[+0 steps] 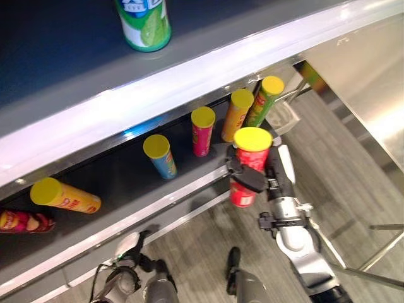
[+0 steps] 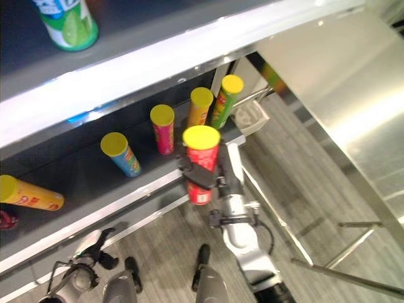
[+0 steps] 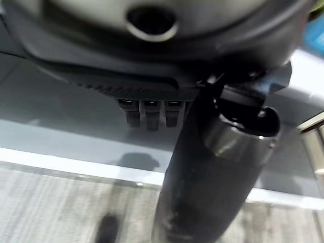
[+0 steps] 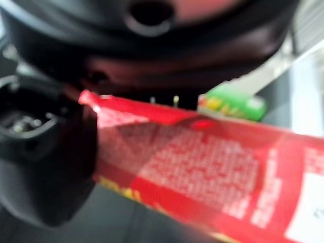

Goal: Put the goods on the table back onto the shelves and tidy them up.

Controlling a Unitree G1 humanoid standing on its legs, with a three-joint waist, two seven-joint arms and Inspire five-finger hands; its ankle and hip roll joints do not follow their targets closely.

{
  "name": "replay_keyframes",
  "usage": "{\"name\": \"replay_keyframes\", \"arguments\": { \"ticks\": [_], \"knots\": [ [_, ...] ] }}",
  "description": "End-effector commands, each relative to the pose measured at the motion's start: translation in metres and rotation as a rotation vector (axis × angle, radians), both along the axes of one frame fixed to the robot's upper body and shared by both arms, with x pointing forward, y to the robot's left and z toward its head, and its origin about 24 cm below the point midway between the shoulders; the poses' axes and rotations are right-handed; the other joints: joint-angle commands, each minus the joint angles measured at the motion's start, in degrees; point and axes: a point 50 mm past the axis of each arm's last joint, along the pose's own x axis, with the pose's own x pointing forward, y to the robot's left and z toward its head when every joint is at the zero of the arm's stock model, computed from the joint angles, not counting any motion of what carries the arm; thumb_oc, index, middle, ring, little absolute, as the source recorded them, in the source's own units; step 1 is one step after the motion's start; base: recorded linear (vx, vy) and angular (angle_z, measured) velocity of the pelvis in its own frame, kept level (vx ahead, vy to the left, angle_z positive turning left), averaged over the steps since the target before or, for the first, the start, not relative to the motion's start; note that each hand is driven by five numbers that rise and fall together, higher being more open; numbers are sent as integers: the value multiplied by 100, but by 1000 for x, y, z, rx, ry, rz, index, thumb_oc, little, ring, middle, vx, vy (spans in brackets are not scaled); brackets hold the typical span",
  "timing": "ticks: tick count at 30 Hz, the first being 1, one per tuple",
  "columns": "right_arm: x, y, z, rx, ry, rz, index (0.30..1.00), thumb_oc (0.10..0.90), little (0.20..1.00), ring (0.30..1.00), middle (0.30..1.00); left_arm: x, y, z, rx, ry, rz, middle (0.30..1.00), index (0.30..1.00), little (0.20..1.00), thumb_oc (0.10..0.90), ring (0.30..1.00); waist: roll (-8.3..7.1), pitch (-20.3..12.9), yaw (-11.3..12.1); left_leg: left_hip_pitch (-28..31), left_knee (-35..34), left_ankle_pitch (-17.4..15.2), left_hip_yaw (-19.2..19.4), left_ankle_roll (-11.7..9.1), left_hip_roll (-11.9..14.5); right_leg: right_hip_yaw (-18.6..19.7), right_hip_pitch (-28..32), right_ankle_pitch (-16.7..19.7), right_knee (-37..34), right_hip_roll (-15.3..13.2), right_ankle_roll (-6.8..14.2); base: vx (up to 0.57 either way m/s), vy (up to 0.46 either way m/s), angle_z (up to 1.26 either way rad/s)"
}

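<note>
The left hand point(image 1: 129, 249) hangs low by the floor, fingers relaxed. On the lower shelf point(image 1: 158, 189) one orange can point(image 1: 64, 196) lies flat. The right hand point(image 1: 249, 177) grips a red can point(image 1: 250, 165) upright, yellow lid up, just at the shelf's front edge.

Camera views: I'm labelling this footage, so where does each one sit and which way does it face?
Left eye: head, looking down at the shelf of cans; right hand holds a red can.
Right eye: the same scene, slightly offset.
Left wrist: looks along the left hand at a shelf edge and floor.
Right wrist: right hand, close on the red can.
Shared: red can, in both eyes and the right wrist.
</note>
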Motion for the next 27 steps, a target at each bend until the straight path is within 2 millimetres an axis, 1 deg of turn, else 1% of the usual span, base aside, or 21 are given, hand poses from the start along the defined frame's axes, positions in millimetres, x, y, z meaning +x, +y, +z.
{"name": "replay_keyframes", "arguments": {
  "ticks": [1, 2, 3, 4, 5, 6, 7, 8, 10, 12, 14, 15, 17, 18, 20, 22, 24, 25, 26, 27],
  "knots": [
    [-22, 19, 52, 145, -314, 134, 300, 400, 300, 300, 300, 5, 21, 8, 67, -62, 43, 900, 900, 900, 800, 900, -294, -416, 9, 364, 10, -806, -207, -395, -134, 330, 1006, -879, -732, 1065, -278, 12, -94, 44],
    [-22, 19, 52, 145, -313, 134, 300, 400, 300, 300, 300, 5, 21, 8, 67, -61, 43, 900, 900, 900, 800, 900, -290, -415, 10, 370, 10, -807, -208, -396, -130, 328, 1026, -863, -760, 1069, -279, 0, -132, 42],
    [-23, 18, 50, 139, -304, 135, 300, 400, 300, 300, 300, 2, 21, 6, 58, -51, 54, 900, 900, 900, 800, 900, -300, -435, 26, 331, 10, -770, -229, -416, -130, 292, 1070, -804, -969, 1074, -284, -17, -69, 10],
    [-25, 16, 48, 132, -292, 127, 300, 400, 300, 300, 300, -2, 21, 5, 49, -44, 66, 900, 900, 900, 800, 900, -309, -458, 52, 275, 10, -670, -279, -445, -112, 186, 1124, -735, -1162, 1053, -285, -29, -74, -18],
    [-25, 16, 48, 132, -292, 127, 300, 400, 300, 300, 300, -1, 21, 5, 50, -45, 66, 900, 900, 900, 800, 900, -305, -464, 54, 253, 10, -645, -277, -447, -101, 187, 1107, -704, -1175, 1064, -293, -80, -43, -1],
    [-25, 17, 46, 134, -282, 127, 300, 400, 300, 300, 300, -7, 21, 2, 37, -32, 82, 900, 900, 900, 800, 900, -319, -437, 118, 51, 10, -397, -325, -494, -39, 103, 1162, -645, -1391, 1020, -286, -166, 27, 5],
    [-26, 21, 45, 127, -277, 149, 300, 400, 300, 300, 300, -13, 22, -3, 36, -4, 114, 900, 900, 900, 800, 900, -319, -422, 102, -68, 10, -361, -338, -521, -24, -13, 1113, -557, -1537, 942, -254, -140, 37, -2],
    [-26, 21, 44, 127, -277, 150, 300, 400, 300, 300, 300, -13, 22, -3, 36, -3, 115, 900, 900, 900, 800, 900, -318, -424, 82, -56, 10, -384, -352, -518, -37, -27, 1135, -576, -1545, 930, -245, -153, 90, 0],
    [-28, 25, 42, 105, -268, 173, 300, 400, 300, 300, 300, -17, 20, -7, 32, 11, 142, 900, 900, 900, 800, 900, -279, -436, 46, 78, 10, -500, -165, -530, -9, -158, 1029, -454, -1583, 786, -192, -131, 99, 2],
    [-28, 30, 40, 75, -253, 210, 300, 400, 300, 300, 300, -16, 15, -7, 26, 3, 130, 900, 900, 900, 800, 900, -236, -429, -27, 324, 116, -632, -6, -607, 65, -322, 946, -303, -1587, 604, -158, -117, 110, 21],
    [-28, 34, 40, 55, -250, 242, 300, 400, 300, 300, 300, -16, 13, -7, 34, 0, 109, 900, 900, 900, 800, 900, -185, -434, -81, 536, 303, -752, 29, -696, 203, -414, 890, -234, -1577, 452, -155, -76, 93, 58],
    [-28, 34, 40, 54, -251, 242, 300, 400, 300, 300, 300, -16, 13, -7, 33, 0, 110, 900, 900, 900, 800, 900, -180, -426, -93, 536, 318, -761, 19, -698, 209, -423, 901, -237, -1577, 455, -156, -80, 99, 70],
    [-26, 38, 41, 39, -250, 268, 300, 400, 300, 300, 300, -17, 13, -8, 44, 9, 99, 900, 900, 900, 800, 900, -115, -397, -150, 719, 532, -751, 18, -794, 438, -518, 833, -227, -1503, 302, -173, -100, 174, 54],
    [-23, 39, 38, 28, -232, 276, 300, 400, 300, 300, 300, -17, 12, -9, 54, 16, 82, 900, 900, 900, 800, 900, -31, -401, -253, 894, 638, -632, 12, -897, 679, -607, 763, -243, -1385, 182, -191, -98, 274, 58],
    [-20, 37, 32, 37, -198, 263, 300, 400, 300, 300, 300, -13, 9, -7, 67, 7, 40, 900, 900, 900, 800, 900, 61, -398, -366, 1031, 689, -433, 45, -1016, 947, -684, 641, -230, -1266, 14, -166, -86, 320, 65],
    [-20, 32, 24, 48, -160, 239, 300, 400, 300, 300, 300, -7, 5, -4, 76, -6, -8, 900, 900, 900, 800, 900, 167, -437, -479, 1161, 665, -275, 44, -1152, 1144, -724, 578, -185, -1259, -132, -94, -57, 369, 53],
    [-19, 28, 20, 67, -136, 213, 300, 400, 300, 300, 300, 0, 0, -1, 78, -27, -54, 900, 900, 900, 800, 900, 220, -410, -534, 1011, 733, -209, -148, -1229, 1208, -724, 532, -87, -1289, -321, -2, -51, 412, 41],
    [-20, 25, 15, 69, -114, 196, 300, 400, 300, 300, 300, 1, -4, 0, 70, -25, -79, 900, 900, 900, 800, 900, 264, -444, -595, 1056, 590, -395, -115, -1231, 1193, -737, 519, -39, -1344, -418, 71, 57, 434, 37],
    [-20, 25, 13, 70, -109, 187, 300, 400, 300, 300, 300, 4, -9, 0, 71, -25, -110, 900, 900, 900, 800, 900, 319, -493, -638, 1180, 334, -683, -16, -1286, 1166, -715, 553, -29, -1405, -531, 213, 3, 303, 50],
    [-20, 25, 13, 69, -111, 186, 300, 400, 300, 300, 300, 5, -9, 0, 71, -26, -111, 900, 900, 900, 800, 900, 291, -464, -631, 1145, 328, -587, 54, -1236, 1141, -754, 506, 82, -1407, -555, 173, -24, 469, 56]
  ]
}}
